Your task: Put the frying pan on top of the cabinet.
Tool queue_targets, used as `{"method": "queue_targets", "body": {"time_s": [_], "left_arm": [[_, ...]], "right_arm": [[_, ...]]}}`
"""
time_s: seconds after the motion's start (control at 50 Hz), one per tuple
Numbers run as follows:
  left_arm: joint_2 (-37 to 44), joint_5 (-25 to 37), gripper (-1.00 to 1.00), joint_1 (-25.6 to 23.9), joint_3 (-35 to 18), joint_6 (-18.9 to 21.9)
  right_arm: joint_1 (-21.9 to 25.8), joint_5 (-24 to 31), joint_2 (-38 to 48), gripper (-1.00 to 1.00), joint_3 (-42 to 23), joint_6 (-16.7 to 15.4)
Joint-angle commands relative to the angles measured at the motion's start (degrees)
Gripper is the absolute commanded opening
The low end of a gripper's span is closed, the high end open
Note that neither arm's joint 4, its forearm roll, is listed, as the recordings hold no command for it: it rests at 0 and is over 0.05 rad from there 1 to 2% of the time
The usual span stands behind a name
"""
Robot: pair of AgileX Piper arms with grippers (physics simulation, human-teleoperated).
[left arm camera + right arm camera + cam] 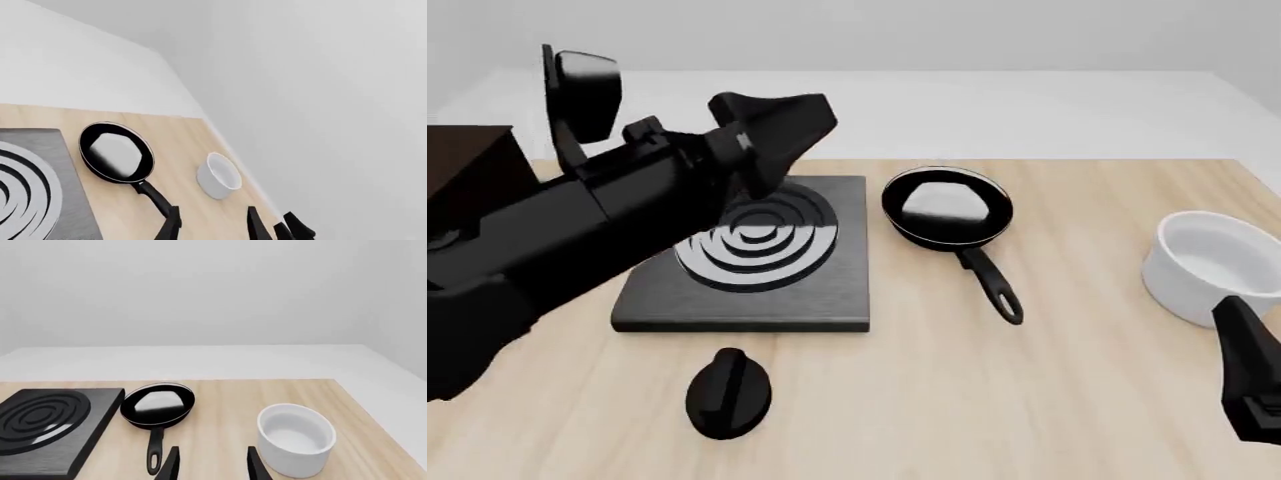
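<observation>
The cabinet (474, 160) stands at the table's (988, 400) far left edge. My left gripper (777, 128) hangs over the stove plate (754, 255), fingers apart, holding nothing. My right gripper (210, 465) is open too, near the white bowl (1214, 265). The frying pan (948, 208) lies mid-table beside the plate.

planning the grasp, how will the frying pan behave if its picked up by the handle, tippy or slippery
The frying pan looks rigid, so it should not flex. Its round bowl sits at one end of a long thin handle, so held far out it will probably droop bowl-down. The glossy finish suggests it could be slippery and might twist in the grip.
</observation>
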Motion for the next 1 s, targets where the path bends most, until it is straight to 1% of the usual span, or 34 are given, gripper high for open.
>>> {"method": "queue_targets", "body": {"time_s": [0.02, 0.06, 0.1, 0.12, 0.18, 0.2, 0.24, 0.34, 0.36, 0.42, 0.54, 0.56, 0.6, 0.66, 0.74, 0.84, 0.86, 1.0], "left_arm": [[9.2, -1.7, 1.00, -3.7, -5.2, -6.7], [13.4, -2.2, 1.00, -2.8, -5.3, -11.7], [14.1, -1.6, 1.00, -3.2, -6.6, -9.9], [15.3, -1.7, 1.00, -3.2, -6.7, -11.3], [16.3, -0.9, 1.00, -2.7, -7.7, -10.5], [18.2, -0.8, 1.00, -2.2, -8.2, -12.0], [19.4, -0.8, 1.00, -2.0, -8.7, -12.6], [21.4, -0.8, 1.00, -0.5, -9.9, -13.1], [22.0, -0.5, 1.00, 0.4, -10.2, -13.4], [22.7, -0.5, 1.00, 0.4, -10.8, -13.8], [26.8, 0.1, 1.00, 1.1, -12.6, -15.3], [27.0, -0.2, 1.00, 1.0, -13.0, -14.9], [28.4, 0.0, 1.00, 1.3, -13.6, -15.3], [29.1, 0.0, 1.00, 1.1, -14.1, -15.1], [31.5, 0.0, 1.00, 1.5, -15.2, -16.1], [33.0, -0.8, 1.00, -0.1, -15.2, -18.0], [32.8, -0.5, 1.00, 0.0, -15.4, -17.6], [35.2, -0.8, 1.00, -0.8, -16.8, -18.6]], "right_arm": [[-0.2, -0.2, 0.0, 1.00, 0.0, 0.5], [-0.3, -0.2, 0.0, 1.00, 0.0, 0.6], [-0.5, -0.3, 0.0, 1.00, 0.0, 0.8], [-0.5, -0.3, 0.0, 1.00, 0.0, 0.9], [-0.4, -0.3, 0.0, 1.00, 0.0, 1.0], [-0.5, -0.4, 0.1, 1.00, 0.0, 1.1], [-0.5, -0.4, 0.1, 1.00, 0.0, 1.2], [-0.4, -0.4, 0.1, 1.00, 0.0, 1.4], [-0.4, -0.4, 0.1, 1.00, 0.0, 1.3], [-0.4, -0.3, 0.1, 1.00, 0.0, 1.3], [-0.4, -0.3, 0.0, 1.00, 0.0, 1.4], [-0.4, -0.3, 0.0, 1.00, 0.0, 1.5], [-0.5, -0.3, 0.0, 1.00, 0.0, 1.6], [-0.5, -0.3, 0.0, 1.00, 0.0, 1.6], [-0.5, -0.3, 0.1, 1.00, 0.0, 1.7], [-0.5, -0.2, 0.0, 1.00, 0.0, 1.7], [-0.5, -0.2, 0.0, 1.00, 0.0, 1.7], [-0.6, -0.2, 0.0, 1.00, 0.0, 1.7]]}}
